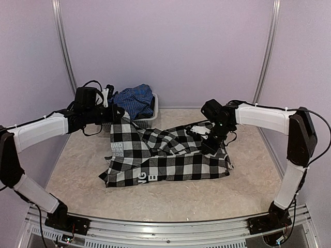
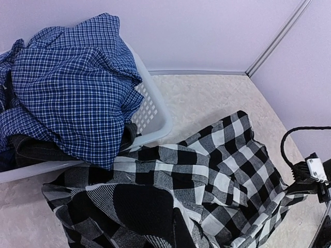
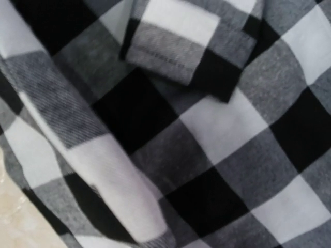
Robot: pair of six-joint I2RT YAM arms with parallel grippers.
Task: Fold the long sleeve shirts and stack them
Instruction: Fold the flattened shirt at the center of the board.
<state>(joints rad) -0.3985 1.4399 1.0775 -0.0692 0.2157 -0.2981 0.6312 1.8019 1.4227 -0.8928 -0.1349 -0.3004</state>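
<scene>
The black-and-white checked long sleeve shirt (image 1: 165,160) lies crumpled across the middle of the table, with white block letters (image 1: 116,150) on a black patch at its left edge. My left gripper (image 1: 118,114) is shut on its upper left corner, and the cloth rises to it. My right gripper (image 1: 208,140) is shut on a raised fold at the shirt's right side. The right wrist view is filled with check cloth (image 2: 222,165) (image 3: 207,129) that hides the fingers. The blue fine-checked shirt (image 1: 135,101) (image 2: 72,88) is heaped in the basket.
The white mesh basket (image 1: 151,120) (image 2: 155,111) stands at the back left, just behind the left gripper, with dark clothes under the blue shirt. Lilac walls close off the back and both sides. Beige table (image 1: 248,186) lies bare around the shirt.
</scene>
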